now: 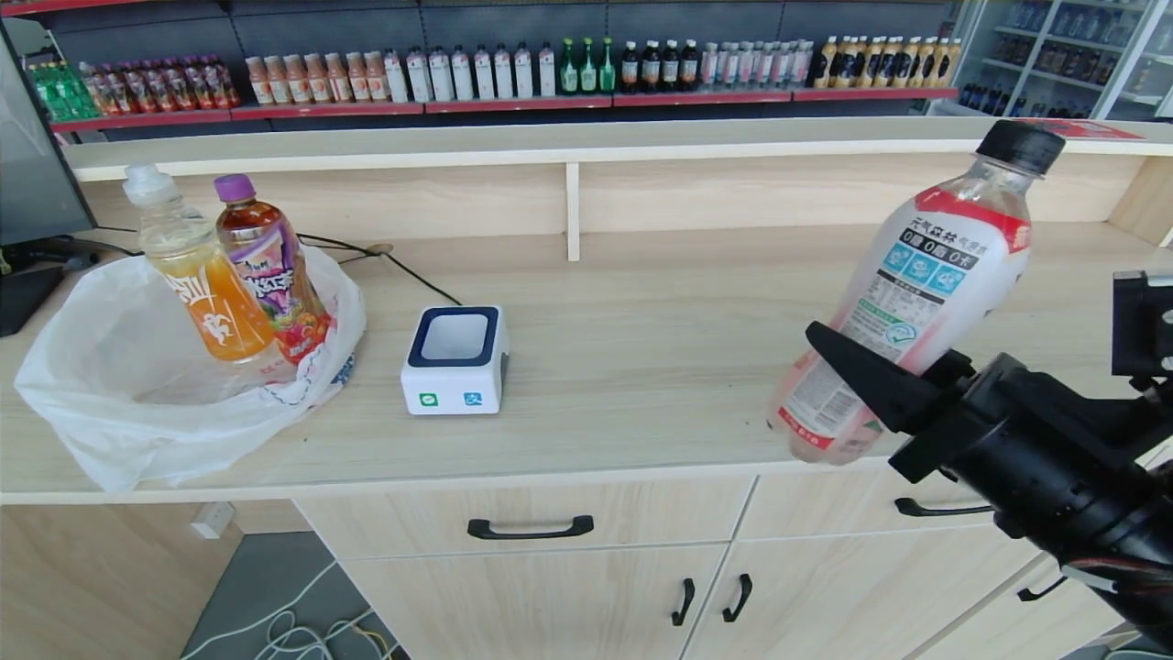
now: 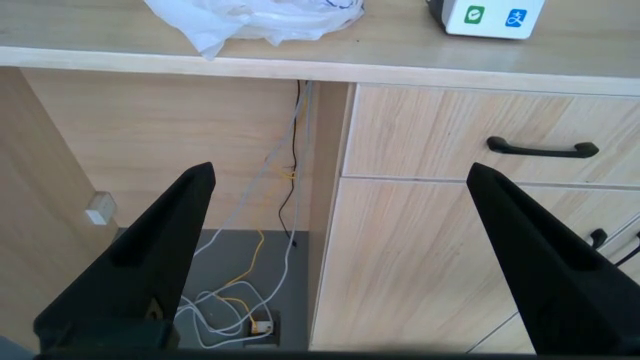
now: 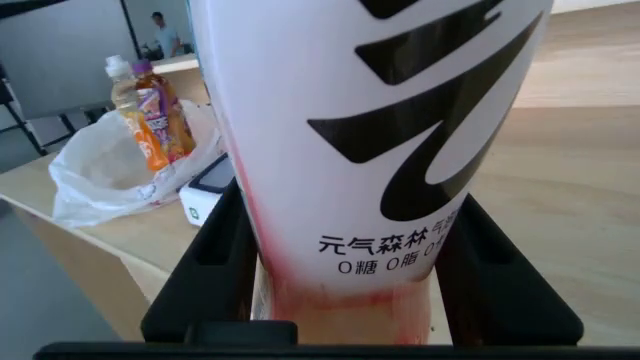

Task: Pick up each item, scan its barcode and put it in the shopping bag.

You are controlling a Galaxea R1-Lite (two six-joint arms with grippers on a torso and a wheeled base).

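Note:
A pink drink bottle (image 1: 907, 284) with a black cap hangs tilted above the counter's front right edge, and my right gripper (image 1: 903, 390) is shut on its lower body. Up close the bottle (image 3: 370, 140) sits between the black fingers (image 3: 215, 260). The white barcode scanner (image 1: 455, 359) stands mid-counter, its front also seen from my left wrist. A white shopping bag (image 1: 137, 376) lies at the left, holding an orange bottle (image 1: 197, 270) and a purple-capped bottle (image 1: 272, 266). My left gripper (image 2: 340, 250) is open, just above counter height, facing the cabinet front.
A black cable (image 1: 403, 266) runs from the scanner toward the back of the counter. Drawers and doors with black handles (image 1: 530, 528) lie under the counter (image 1: 641, 367). A raised wooden ledge (image 1: 568, 147) borders the back. Loose cables (image 2: 250, 300) lie on the floor.

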